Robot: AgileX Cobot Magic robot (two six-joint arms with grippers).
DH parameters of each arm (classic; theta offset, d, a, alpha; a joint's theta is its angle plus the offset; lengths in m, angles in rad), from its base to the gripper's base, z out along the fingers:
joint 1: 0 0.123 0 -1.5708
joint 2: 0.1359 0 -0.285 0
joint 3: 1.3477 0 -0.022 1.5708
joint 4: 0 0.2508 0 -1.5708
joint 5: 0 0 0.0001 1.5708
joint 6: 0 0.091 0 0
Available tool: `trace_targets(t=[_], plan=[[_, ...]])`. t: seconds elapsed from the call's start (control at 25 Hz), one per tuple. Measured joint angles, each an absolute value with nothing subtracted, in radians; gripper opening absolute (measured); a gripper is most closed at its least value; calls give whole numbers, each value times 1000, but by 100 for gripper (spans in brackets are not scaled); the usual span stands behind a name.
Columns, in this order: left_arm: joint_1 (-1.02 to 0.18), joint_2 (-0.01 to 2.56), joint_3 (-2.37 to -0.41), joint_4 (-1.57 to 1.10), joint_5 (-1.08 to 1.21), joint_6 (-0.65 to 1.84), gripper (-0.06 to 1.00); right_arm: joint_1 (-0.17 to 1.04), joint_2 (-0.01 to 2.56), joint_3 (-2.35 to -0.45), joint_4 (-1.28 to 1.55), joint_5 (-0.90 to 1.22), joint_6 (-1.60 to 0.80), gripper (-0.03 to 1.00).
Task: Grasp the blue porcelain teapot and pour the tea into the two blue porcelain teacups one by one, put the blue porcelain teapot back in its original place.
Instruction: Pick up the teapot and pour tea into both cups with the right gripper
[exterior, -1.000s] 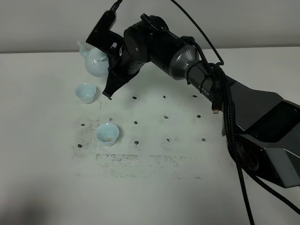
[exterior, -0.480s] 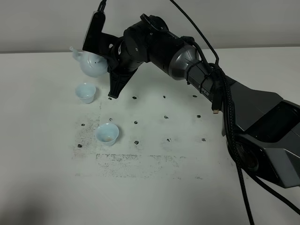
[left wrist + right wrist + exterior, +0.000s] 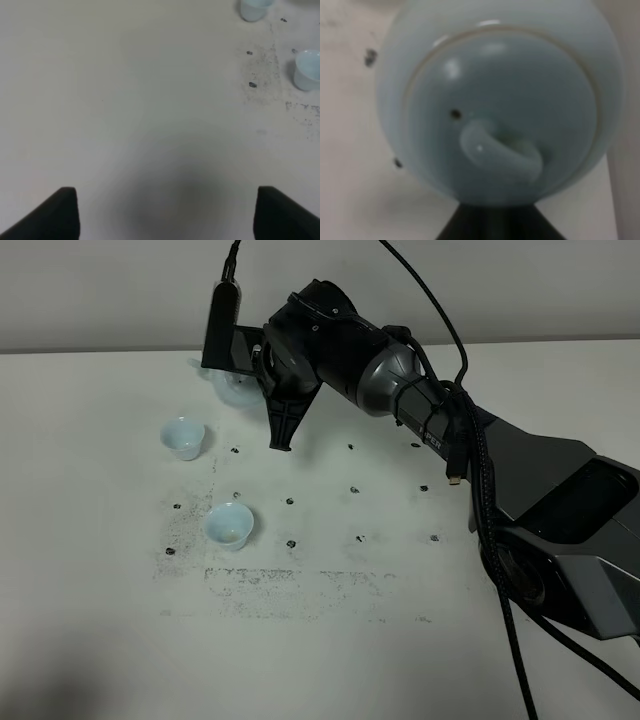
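Two pincers noted. The left pincer stands spread wide over bare white bench, holding nothing, well apart from the work.

Right of it stand the two small pale blue-white glossy handleless cups: the far cup and the near cup, both upright. Whether they hold tea cannot be told.

The pale blue-white round porcelain teapot lies at the far left of the bench, beyond the far cup, largely hidden behind the right arm's wrist. The right pincer is pressed together. The wrist view shows its black tip meeting the pot's body, so it is judged to be pinching the pot at the handle side. The handle itself is hidden.

Judgement: the pot is being carried or set down. To do it well:
- Keep the pot level, lid uppermost.
- Keep the spout clear of the far cup.
- Release only once the base rests flat.
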State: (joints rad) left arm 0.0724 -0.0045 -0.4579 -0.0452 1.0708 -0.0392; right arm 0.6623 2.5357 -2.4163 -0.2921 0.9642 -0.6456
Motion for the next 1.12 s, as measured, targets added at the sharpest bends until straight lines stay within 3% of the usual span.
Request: trace_targets(t=[1.12], plan=[[72,-5,-458,-45,1071,-39,68,701,2604,-2416,-580,905,-680,6]])
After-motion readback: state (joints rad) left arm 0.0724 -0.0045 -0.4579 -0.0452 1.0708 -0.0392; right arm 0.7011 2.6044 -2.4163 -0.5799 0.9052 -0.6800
